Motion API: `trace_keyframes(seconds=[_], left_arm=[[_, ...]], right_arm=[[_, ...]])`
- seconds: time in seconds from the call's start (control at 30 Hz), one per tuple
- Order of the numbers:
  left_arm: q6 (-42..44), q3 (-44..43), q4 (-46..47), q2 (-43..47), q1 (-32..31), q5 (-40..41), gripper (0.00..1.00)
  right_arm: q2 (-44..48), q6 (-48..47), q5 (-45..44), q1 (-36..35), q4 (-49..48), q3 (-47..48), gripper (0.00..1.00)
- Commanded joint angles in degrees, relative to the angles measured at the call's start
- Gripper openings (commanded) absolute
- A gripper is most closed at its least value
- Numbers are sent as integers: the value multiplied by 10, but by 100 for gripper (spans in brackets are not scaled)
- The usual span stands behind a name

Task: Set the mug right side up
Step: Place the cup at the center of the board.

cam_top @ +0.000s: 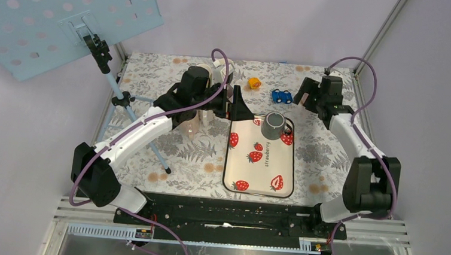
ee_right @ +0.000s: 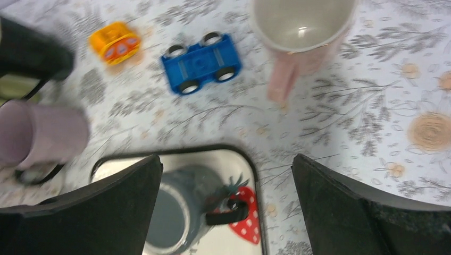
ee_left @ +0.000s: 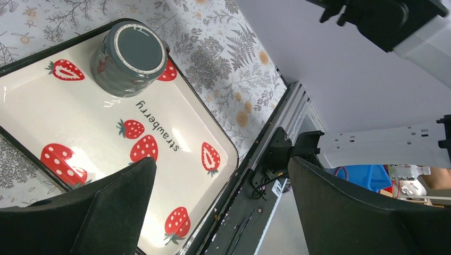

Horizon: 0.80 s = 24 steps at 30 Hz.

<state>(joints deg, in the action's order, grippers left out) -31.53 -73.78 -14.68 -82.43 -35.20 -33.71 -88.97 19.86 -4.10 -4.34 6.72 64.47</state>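
A dark grey mug (cam_top: 273, 125) stands mouth down in the far right corner of the strawberry tray (cam_top: 260, 178). Its flat base with a pale ring (ee_left: 133, 49) faces up. In the right wrist view the mug (ee_right: 178, 212) is blurred and its dark handle (ee_right: 226, 217) points right. My right gripper (cam_top: 307, 97) hovers behind and to the right of the mug, open (ee_right: 226, 159), touching nothing. Just left of the mug at the tray's far left corner, my left gripper (cam_top: 240, 112) is wide open (ee_left: 220, 164) and empty.
A blue toy car (cam_top: 281, 96) and an orange toy (cam_top: 254, 82) lie on the floral cloth behind the tray. A pink mug (ee_right: 303, 26) stands upright and a purple cup (ee_right: 42, 133) stands nearby. A tripod with a blue perforated board (cam_top: 57, 14) stands at the left.
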Motion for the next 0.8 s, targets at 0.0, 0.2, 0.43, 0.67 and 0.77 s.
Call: trace_keyframes(seconds=[0.0, 0.2, 0.43, 0.67, 0.77], left_arm=[[14, -14, 5, 19, -1, 13, 99], [15, -14, 4, 25, -1, 13, 99], [19, -7, -2, 36, 0, 15, 99], [18, -2, 2, 40, 1, 14, 99], [18, -1, 3, 41, 1, 15, 99]], right_arm=[[45, -51, 158, -3, -36, -33, 100], [8, -74, 221, -26, -48, -29, 100], [-27, -86, 198, -73, -41, -32, 100], [-25, -53, 194, -96, -43, -56, 100], [-11, -17, 175, -114, -32, -70, 100]])
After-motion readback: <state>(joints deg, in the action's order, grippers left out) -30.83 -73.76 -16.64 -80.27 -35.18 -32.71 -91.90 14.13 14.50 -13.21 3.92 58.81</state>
